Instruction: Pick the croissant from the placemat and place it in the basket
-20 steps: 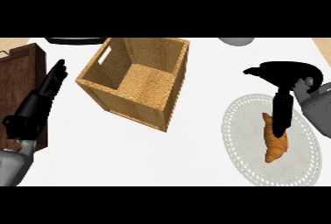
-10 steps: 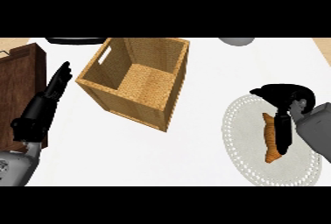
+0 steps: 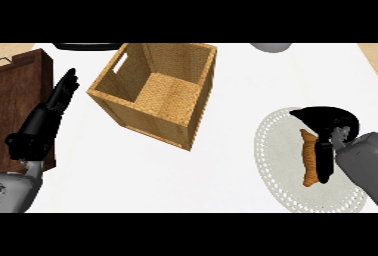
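Currently, the right hand sits over the far end of the croissant, with its fingers extended to the left past that end and only the thumb down along the pastry's right side (still open, not closed around the croissant). The croissant lies lengthwise, near to far, on the round pale placemat at the right of the counter. The wicker basket stands well apart to the left, tilted. The left hand rests at the far left, fingers straight, holding nothing, over a dark wooden board.
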Robot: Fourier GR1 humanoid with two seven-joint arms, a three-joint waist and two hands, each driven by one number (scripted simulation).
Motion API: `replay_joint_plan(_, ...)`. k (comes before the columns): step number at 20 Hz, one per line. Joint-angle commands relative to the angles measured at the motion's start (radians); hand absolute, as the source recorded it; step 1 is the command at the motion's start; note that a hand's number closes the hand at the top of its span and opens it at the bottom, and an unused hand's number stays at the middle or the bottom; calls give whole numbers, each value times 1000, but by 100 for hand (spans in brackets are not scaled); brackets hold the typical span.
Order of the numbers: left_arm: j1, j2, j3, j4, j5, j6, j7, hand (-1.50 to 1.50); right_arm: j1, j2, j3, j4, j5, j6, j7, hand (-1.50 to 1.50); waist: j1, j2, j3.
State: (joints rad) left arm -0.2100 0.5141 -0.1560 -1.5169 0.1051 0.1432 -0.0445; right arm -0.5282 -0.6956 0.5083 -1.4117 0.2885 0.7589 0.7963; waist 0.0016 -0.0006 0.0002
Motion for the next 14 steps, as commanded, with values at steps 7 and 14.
replay_joint_plan(7, 77, -24, 88, -35, -37, -92, -33, 0, 135, 53, -89, -74, 169, 6, -61, -150, 1, -1, 0)
replay_joint_plan(14, -12, -113, 95, 21, -110, -91, 19, 0, 170, 76, -168, -43, 264, 11, -165, -150, -4, 1, 0)
